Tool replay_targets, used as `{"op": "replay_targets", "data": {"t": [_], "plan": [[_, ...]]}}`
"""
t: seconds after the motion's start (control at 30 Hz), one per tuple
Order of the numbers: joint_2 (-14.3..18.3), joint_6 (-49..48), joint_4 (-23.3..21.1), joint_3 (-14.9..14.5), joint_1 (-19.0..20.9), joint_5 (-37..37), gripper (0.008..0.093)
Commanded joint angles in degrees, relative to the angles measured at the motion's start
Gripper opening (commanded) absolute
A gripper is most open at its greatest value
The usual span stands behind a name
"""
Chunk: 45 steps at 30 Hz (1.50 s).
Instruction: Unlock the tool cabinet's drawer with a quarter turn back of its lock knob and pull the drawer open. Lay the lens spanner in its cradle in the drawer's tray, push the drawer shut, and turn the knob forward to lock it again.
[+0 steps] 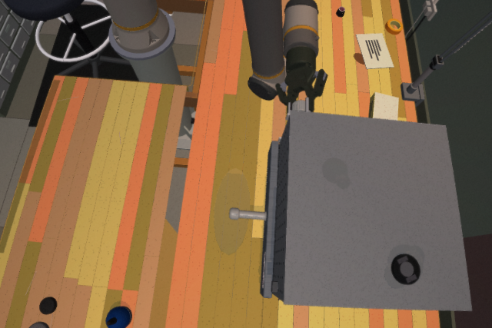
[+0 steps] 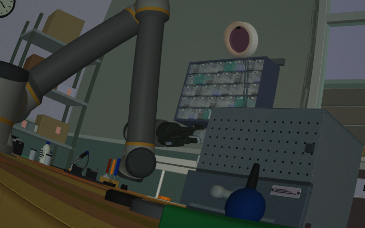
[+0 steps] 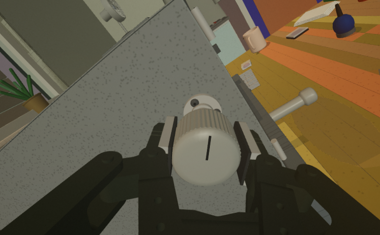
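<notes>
On the striped wooden bench stands the grey tool cabinet [image 1: 369,209], with a perforated front and its drawer [image 2: 244,192] closed at the bottom. The drawer's pale handle [image 1: 246,214] sticks out over the bench. On the cabinet's side wall I grip the ribbed cream lock knob [image 3: 206,151] in my gripper [image 3: 206,145], clamped around its rim. The knob's black index line runs nearly straight up and down in the wrist camera. From above, my gripper [image 1: 301,96] sits against the cabinet's far edge. I cannot see the lens spanner.
A black round part [image 1: 405,269] rests on the cabinet's top near one corner. A blue blower bulb [image 2: 245,203] stands in front of the drawer. A cream mug [image 3: 253,39], papers and a yellow tape roll [image 1: 394,26] lie on the bench.
</notes>
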Motion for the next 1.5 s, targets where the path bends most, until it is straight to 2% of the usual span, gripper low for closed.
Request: {"op": "replay_targets", "data": {"t": [0.0, 0.87, 1.47], "plan": [[-0.03, 0.96, -0.02, 0.00, 0.01, 0.01, 0.0080], [-0.03, 28.33, -0.02, 0.00, 0.01, 0.01, 0.0080], [-0.03, 42.24, -0.02, 0.00, 0.01, 0.01, 0.0080]]}}
